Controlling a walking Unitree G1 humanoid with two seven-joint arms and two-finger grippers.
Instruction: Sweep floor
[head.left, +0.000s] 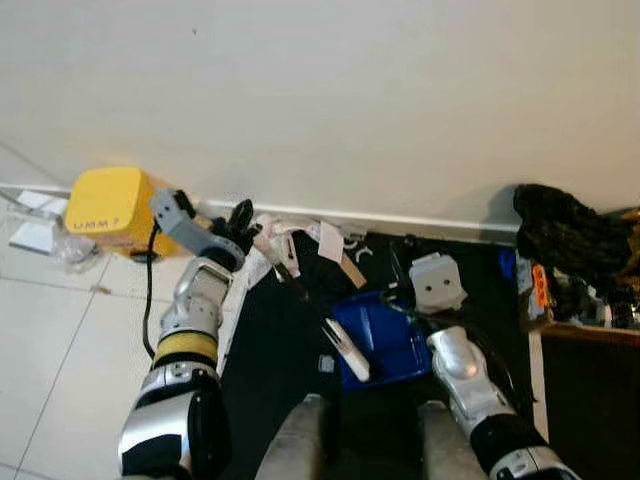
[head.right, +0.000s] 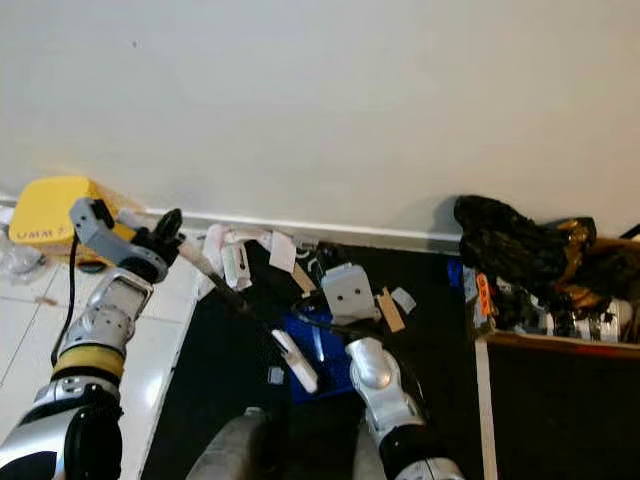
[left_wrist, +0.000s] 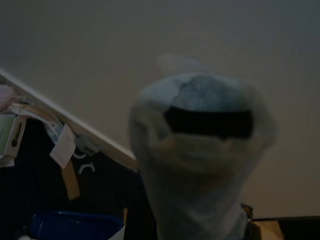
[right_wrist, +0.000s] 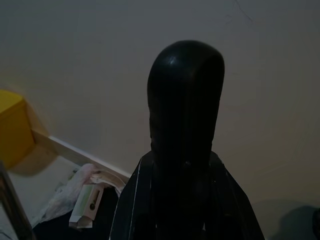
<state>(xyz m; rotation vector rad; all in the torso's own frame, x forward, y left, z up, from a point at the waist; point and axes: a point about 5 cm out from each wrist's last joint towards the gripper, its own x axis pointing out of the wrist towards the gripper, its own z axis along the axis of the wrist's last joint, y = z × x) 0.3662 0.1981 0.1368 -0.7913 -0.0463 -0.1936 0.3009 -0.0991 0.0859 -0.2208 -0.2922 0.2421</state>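
Grey lettering on the yellow box (head.left: 108, 208) is too blurred to read.

Paper scraps (head.left: 300, 240) lie on the floor against the wall, a box (head.left: 108, 208) to their left, a dustpan (head.left: 385, 340) before them.

Blue dustpan (head.left: 385, 345), yellow box (head.left: 105, 210), black mat (head.left: 270, 350), white wall (head.left: 350, 90)

Head views evenly lit, soft-focused, mild glare on white floor tiles (head.left: 60, 300) | shadow cast on wall (head.left: 400, 100) beside dark bag (head.left: 565, 235) | wrist views dim, murky | near objects in both blurred
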